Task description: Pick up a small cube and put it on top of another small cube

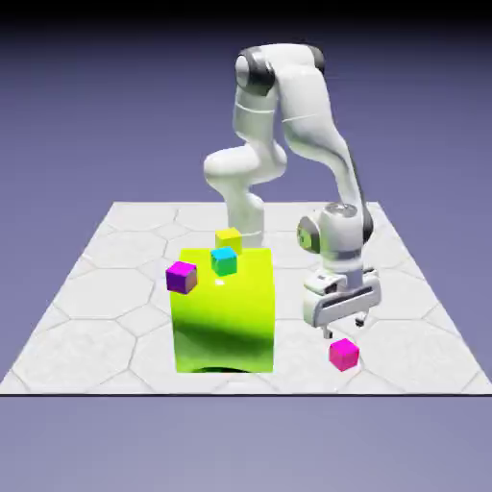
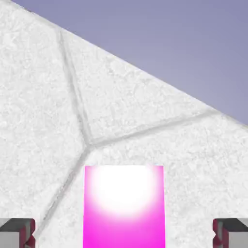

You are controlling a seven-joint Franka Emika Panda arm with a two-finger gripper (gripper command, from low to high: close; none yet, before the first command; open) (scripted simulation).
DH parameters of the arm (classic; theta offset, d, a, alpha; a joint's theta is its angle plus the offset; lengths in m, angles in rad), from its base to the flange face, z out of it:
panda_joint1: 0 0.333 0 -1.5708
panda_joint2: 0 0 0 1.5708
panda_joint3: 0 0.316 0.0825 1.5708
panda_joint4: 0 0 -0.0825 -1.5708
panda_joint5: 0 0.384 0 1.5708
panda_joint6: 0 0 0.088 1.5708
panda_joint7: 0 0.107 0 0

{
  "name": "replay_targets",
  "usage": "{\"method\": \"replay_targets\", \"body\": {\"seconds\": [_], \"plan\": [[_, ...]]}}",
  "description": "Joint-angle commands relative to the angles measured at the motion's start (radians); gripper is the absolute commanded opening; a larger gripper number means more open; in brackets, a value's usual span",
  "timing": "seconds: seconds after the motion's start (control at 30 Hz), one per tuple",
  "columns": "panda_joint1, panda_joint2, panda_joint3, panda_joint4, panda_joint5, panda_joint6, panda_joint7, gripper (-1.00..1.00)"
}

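Gripper [image 1: 338, 332] hangs just above the small magenta-pink cube [image 1: 343, 355], jaws spread wide, nothing held. In the hand view the cube sits between the two fingertips [image 2: 17, 232] with clear gaps on both sides. The cube rests on the table [image 1: 96, 317], near the big lime-green block [image 1: 223, 312], on the exterior view's right of it. A cyan cube [image 1: 224, 260] sits on the block's top; a purple cube [image 1: 181, 277] is at its upper-left corner; a yellow cube [image 1: 229, 238] lies behind it.
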Motion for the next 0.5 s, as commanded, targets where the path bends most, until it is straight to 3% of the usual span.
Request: {"method": "replay_targets", "body": {"seconds": [0.0, 0.1, 0.13, 0.37, 0.47], "plan": [[-0.005, 0.036, 0.007, 0.013, 0.006, 0.023, -0.005, 0.0], [-0.017, 0.113, 0.021, 0.041, 0.017, 0.072, -0.016, 0.0], [-0.017, 0.113, 0.021, 0.041, 0.017, 0.072, -0.016, -1.0], [0.015, -0.104, -0.019, -0.038, -0.016, -0.067, 0.014, -1.0], [0.014, -0.169, -0.038, -0.043, -0.022, -0.179, -0.109, -1.0]]}}
